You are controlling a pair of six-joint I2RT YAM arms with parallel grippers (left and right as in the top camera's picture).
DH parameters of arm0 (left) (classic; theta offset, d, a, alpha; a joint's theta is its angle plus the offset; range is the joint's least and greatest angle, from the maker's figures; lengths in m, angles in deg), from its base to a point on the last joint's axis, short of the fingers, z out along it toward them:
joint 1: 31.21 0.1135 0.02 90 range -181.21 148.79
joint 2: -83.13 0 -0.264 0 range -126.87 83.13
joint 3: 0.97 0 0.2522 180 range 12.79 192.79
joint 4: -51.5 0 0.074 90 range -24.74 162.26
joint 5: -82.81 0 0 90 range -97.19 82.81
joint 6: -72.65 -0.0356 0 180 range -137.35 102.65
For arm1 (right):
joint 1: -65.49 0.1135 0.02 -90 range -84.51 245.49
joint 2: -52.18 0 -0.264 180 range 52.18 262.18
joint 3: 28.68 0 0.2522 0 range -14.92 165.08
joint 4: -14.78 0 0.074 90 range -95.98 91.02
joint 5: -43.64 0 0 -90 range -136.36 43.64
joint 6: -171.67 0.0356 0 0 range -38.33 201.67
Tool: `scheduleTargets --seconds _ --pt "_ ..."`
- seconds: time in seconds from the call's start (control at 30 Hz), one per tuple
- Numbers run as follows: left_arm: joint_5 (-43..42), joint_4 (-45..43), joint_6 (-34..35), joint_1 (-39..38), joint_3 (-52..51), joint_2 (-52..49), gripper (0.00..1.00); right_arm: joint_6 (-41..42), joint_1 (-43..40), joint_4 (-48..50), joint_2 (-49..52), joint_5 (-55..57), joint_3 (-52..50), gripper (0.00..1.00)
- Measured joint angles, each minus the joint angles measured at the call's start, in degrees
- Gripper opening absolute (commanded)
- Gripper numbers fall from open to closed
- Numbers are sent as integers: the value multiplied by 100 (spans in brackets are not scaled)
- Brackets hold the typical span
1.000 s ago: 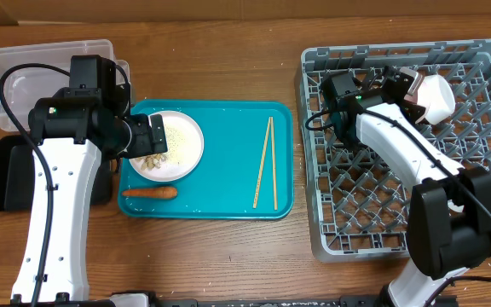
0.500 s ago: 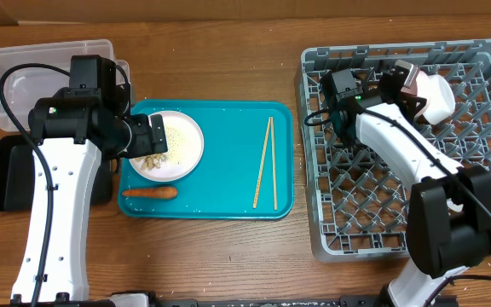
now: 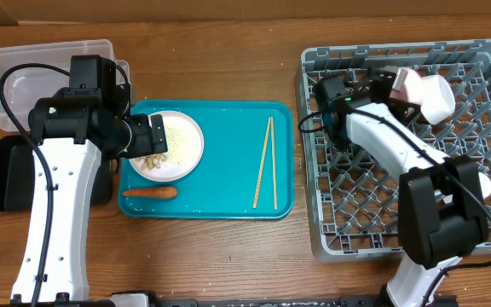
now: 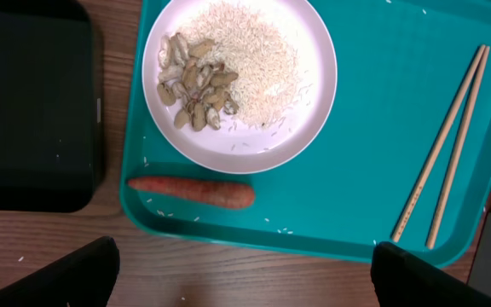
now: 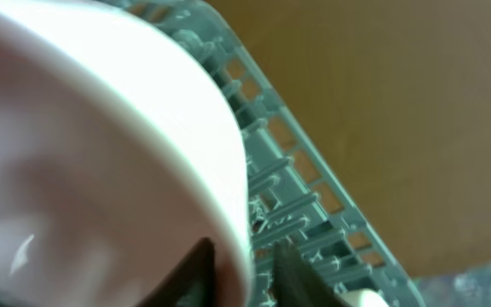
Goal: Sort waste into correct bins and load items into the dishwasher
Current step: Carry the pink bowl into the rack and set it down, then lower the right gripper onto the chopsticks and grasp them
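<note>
Where the wooden table (image 3: pixel 228 256) runs to its right side, item one: a square grey dish rack (image 3: pixel 373 213) with a lattice floor.

- Teal serving tray (image 4: pixel 373 111), mid-table, left of the rack and very close to it.
- Clear plastic tub (image 3: pixel 7 85), far left corner of the table.
- Black tray (image 4: pixel 32 102), nearer than the tub, just beside the teal tray's left edge.
- Round white plate (image 4: pixel 267 147), on the left part of the teal tray. It carries white rice (image 4: pixel 254 60) and a heap of pale nut-like scraps (image 4: pixel 194 85) on its left side.
- White bowl (image 3: pixel 431 96), tipped on its side over the rack's far right part. Whether it touches the lattice cannot be told.
- Two wooden chopsticks (image 4: pixel 435 153), side by side on the right part of the teal tray.
- Orange carrot (image 4: pixel 190 192), lying along the tray's near edge, just beside the plate and not touching it.
- Left gripper (image 4: pixel 254 281), above the plate, fingers spread wide and holding nothing.
- Right gripper (image 5: pixel 245 273), over the rack, opening at the bowl's rim, one finger on each side of it.
</note>
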Motion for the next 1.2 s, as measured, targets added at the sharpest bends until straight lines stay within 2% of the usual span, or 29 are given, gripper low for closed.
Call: scheduleTargets --seconds 0.2,0.27,0.33,0.5,0.6,0.77,0.9,1.03,1.2 --pt "0 0 2 0 0 0 96 50 251 -551 63 -581 -9 74" --pt "0 0 2 0 0 0 96 251 306 -828 61 -702 -9 82" --pt "0 2 2 0 0 0 96 518 363 -1034 48 -828 -9 84" --pt "2 15 2 0 0 0 96 802 409 -1235 -417 -1523 -11 86" --pt "2 22 2 0 0 0 96 699 409 -1257 -966 -2175 57 86" --pt "2 22 2 0 0 0 97 -199 409 -874 -1941 -3860 407 86" --pt "2 22 2 0 0 0 97 -1043 409 -573 -2415 -5890 549 84" --pt "0 22 2 0 0 0 97 -1329 457 -573 -2369 -7300 549 79" --pt "2 22 0 0 0 0 98 -1421 848 -610 -2022 -8070 549 77"
